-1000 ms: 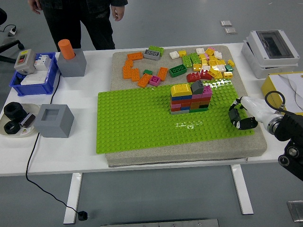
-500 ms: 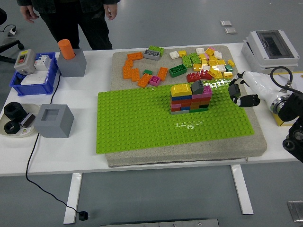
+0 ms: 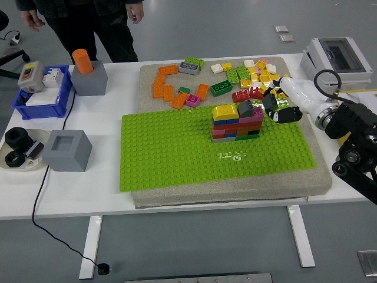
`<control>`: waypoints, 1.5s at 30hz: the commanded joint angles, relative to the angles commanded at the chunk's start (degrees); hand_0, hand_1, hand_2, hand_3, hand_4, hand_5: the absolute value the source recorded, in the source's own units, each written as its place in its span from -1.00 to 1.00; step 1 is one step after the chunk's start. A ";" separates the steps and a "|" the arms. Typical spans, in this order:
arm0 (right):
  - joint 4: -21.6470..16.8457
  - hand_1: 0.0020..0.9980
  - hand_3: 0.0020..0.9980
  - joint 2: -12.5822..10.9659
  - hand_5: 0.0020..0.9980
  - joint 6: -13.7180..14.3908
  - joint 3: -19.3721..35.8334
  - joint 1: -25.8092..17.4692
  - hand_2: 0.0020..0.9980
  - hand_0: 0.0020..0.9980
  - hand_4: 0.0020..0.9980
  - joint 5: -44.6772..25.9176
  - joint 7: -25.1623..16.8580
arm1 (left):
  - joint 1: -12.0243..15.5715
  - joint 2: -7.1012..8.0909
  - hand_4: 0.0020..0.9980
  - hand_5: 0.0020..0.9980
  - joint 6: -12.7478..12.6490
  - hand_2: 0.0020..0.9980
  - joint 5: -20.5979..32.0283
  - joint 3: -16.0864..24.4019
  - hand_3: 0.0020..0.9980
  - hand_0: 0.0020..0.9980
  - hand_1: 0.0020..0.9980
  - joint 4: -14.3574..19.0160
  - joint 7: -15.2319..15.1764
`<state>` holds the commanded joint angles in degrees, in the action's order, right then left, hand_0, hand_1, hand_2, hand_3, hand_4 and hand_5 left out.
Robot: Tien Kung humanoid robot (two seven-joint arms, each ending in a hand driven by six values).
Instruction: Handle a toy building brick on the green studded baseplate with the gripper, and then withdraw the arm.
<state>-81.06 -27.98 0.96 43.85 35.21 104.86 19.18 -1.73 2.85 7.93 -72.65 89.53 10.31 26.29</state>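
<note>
A green studded baseplate [image 3: 177,150] lies on a beige mat. A small wall of stacked bricks [image 3: 237,122] stands on its far right part, topped by a yellow brick, a grey brick and pink bricks. My right hand [image 3: 278,108] reaches in from the right and hovers at the baseplate's far right edge, just right of the stack, fingers curled and holding nothing that I can see. Loose bricks lie behind the baseplate: orange ones [image 3: 168,88] at left, yellow, green and red ones [image 3: 259,79] at right. The left arm is out of view.
A person stands at the far left side, hands hanging. A blue bin [image 3: 38,94], a grey block with an orange cylinder [image 3: 88,73], a grey hollow block [image 3: 69,150] and a plate of black parts [image 3: 20,148] sit at left. A grey box [image 3: 336,58] sits far right.
My right hand has moved from the baseplate's near right edge up and left, to just beside the brick stack. The person has shifted slightly left.
</note>
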 joint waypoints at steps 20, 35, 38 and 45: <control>4.51 0.51 0.09 3.16 -0.68 -0.34 -2.60 2.49 0.61 0.36 0.25 -0.20 -0.24 | -0.13 0.22 1.00 0.93 -0.07 0.43 0.50 -0.59 0.69 0.33 0.35 0.00 -0.16; 5.78 0.51 0.09 3.88 -0.68 -0.29 -3.65 2.98 0.61 0.36 0.26 -0.70 -0.50 | -0.11 0.26 1.00 0.93 -0.12 0.42 0.54 -0.71 0.69 0.33 0.35 0.00 -0.18; 6.08 0.51 0.09 4.01 -0.68 -0.25 -3.77 3.07 0.61 0.36 0.26 -0.79 -0.58 | -0.11 0.30 1.00 0.93 -0.13 0.42 0.60 -0.82 0.69 0.33 0.35 0.00 -0.22; 6.77 0.51 0.09 4.30 -0.68 -0.16 -3.84 3.33 0.61 0.36 0.26 -1.00 -0.78 | -0.17 0.40 1.00 0.92 -0.13 0.43 0.79 -1.09 0.69 0.33 0.35 0.00 -0.38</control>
<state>-74.29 -23.68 0.81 40.01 38.54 103.86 18.41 -1.90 3.25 7.80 -71.86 88.44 10.31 25.91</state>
